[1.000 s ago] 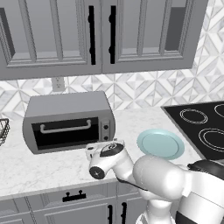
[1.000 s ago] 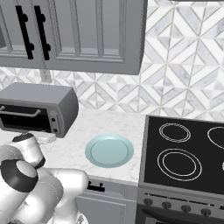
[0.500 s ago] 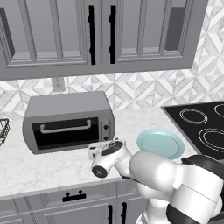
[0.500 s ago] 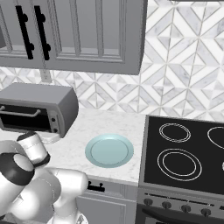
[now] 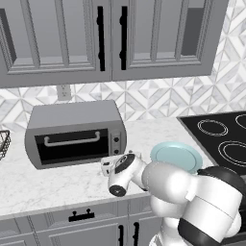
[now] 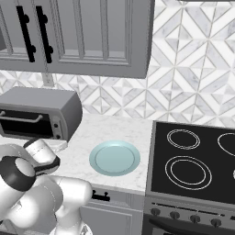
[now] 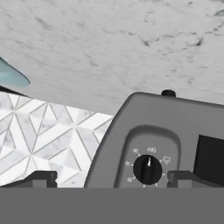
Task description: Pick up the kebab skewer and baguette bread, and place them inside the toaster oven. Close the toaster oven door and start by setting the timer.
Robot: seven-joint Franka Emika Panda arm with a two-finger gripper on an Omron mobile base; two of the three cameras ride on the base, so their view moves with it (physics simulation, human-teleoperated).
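The toaster oven [image 5: 74, 120] stands on the counter, also seen in the right base view [image 6: 41, 103]. The toaster oven door [image 5: 71, 148] is shut, its silver handle [image 5: 72, 140] across the top of the dark glass. My hand [image 5: 121, 172] hovers just in front of the oven's right-side knob panel [image 5: 116, 143]. The hand view is rolled upside down. There my gripper [image 7: 113, 179] is open, its fingertips [image 7: 41, 178] wide apart, with a dark knob [image 7: 148, 169] between them and a little ahead, untouched. The kebab skewer and baguette bread are out of view.
A pale blue plate [image 5: 176, 156] lies on the marble counter [image 5: 48, 185] right of my hand, also in the right base view [image 6: 114, 157]. A black stovetop [image 6: 193, 160] is further right. A wire basket [image 5: 3, 143] sits at the left edge. Grey cabinets [image 5: 110, 38] hang above.
My hand has edged slightly toward the oven's knob panel while the elbow swung higher. The gripper stayed open and the oven door stayed shut.
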